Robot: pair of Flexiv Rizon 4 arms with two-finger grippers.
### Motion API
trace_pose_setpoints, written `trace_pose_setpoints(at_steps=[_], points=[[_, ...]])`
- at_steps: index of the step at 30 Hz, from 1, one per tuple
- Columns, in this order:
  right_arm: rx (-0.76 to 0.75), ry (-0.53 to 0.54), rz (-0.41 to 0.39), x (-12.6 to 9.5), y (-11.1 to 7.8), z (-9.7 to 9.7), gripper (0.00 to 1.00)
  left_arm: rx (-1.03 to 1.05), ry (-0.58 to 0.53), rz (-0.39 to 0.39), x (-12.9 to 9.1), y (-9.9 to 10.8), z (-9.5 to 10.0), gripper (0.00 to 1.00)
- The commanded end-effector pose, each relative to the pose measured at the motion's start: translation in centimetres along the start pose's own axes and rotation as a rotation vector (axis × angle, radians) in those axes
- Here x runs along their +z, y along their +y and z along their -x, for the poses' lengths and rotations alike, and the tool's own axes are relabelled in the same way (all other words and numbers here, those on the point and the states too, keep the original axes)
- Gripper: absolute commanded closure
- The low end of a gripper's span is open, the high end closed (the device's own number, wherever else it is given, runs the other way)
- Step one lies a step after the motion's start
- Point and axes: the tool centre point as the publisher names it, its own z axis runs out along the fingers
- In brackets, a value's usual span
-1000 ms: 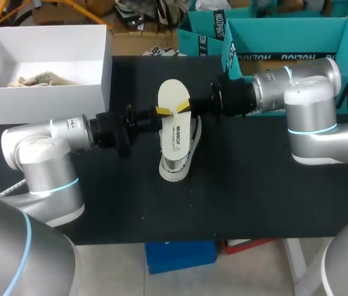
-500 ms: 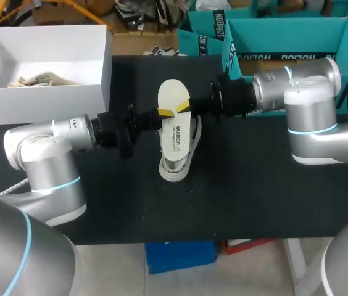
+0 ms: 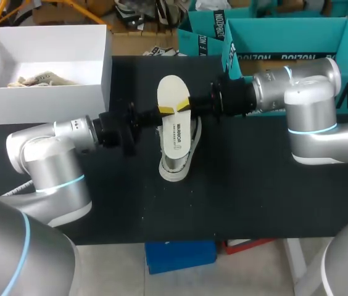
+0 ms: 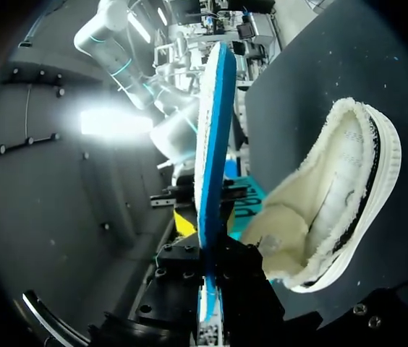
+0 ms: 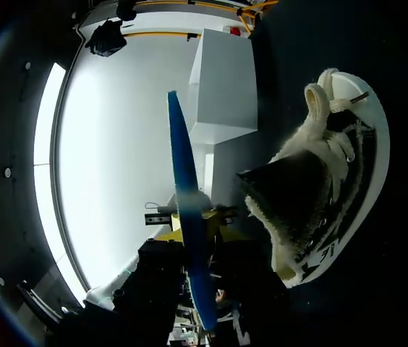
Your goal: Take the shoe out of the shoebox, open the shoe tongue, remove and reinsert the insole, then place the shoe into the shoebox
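A cream insole (image 3: pixel 173 105) hangs flat above the white shoe (image 3: pixel 175 161), which lies on the black table. My left gripper (image 3: pixel 163 111) comes in from the left and is shut on the insole's left edge. In the left wrist view the insole (image 4: pixel 211 144) runs edge-on, blue underside showing, straight out of that gripper (image 4: pixel 207 289), with the shoe's fleecy opening (image 4: pixel 320 210) beside it. My right gripper (image 3: pixel 182 106) meets the insole's right edge. From the right wrist the insole (image 5: pixel 182 181) passes through the right gripper (image 5: pixel 197 238), and the shoe (image 5: pixel 327 181) lies beside it.
The white shoebox (image 3: pixel 44 98) stands open at the back left with the other cream shoe inside. Teal boxes (image 3: pixel 285 37) stand at the back right, close behind my right arm. Bare black table lies in front of the shoe.
My left gripper has closed onto the insole's left edge and its arm has edged slightly to the right. The insole has shifted slightly toward the back; the shoe and the right arm have kept their places.
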Motion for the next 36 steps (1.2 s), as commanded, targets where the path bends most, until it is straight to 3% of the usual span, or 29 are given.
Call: trace_pose_setpoints(at_steps=[1,13,24,36], points=[[0.003,-0.007,0.008,0.1,0.0,0.0,0.0,0.002,0.021,0.017,-0.3,-0.3,0.3,1.0],[0.073,-0.092,0.163,-1.4,-1.9,-0.8,0.0,-0.014,0.175,0.043,-3.4,-1.7,0.4,1.0],[0.143,-0.186,0.334,-4.8,-6.6,-1.4,0.0,-0.083,0.351,-0.029,-7.5,-5.9,0.0,1.0],[0.162,-0.279,0.441,-7.1,-11.6,-3.5,0.0,-0.129,0.421,-0.097,-11.2,-9.3,-0.6,1.0]])
